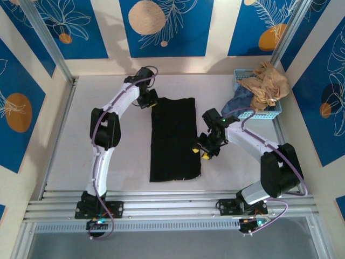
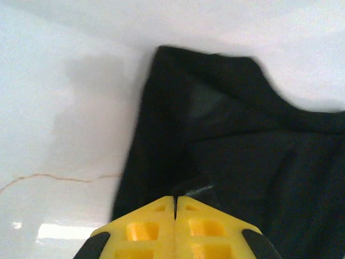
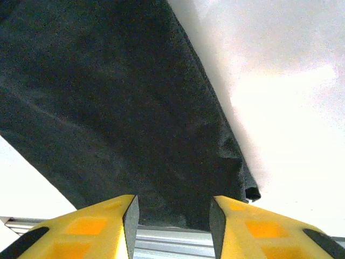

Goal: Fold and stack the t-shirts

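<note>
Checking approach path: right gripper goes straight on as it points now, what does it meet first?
Likely the black t-shirt, near its edge: cloth lies straight ahead of the open right gripper. Depth unclear.

The plain black cloth t-shirt (image 1: 172,139) is uniformly black on its visible face, set against a glossy white table top (image 1: 70,140). The light blue plastic mesh basket (image 1: 274,114) holds a crumpled tan cloth (image 1: 267,81) and a grey-blue cloth (image 1: 241,101). The wall panels (image 1: 167,27) are deep blue with white line-drawn leaves and orange or peach discs (cream strips between), and the left gripper (image 2: 175,199) and the right gripper (image 3: 172,199) both have bright yellow fingers (image 3: 97,221).
</note>
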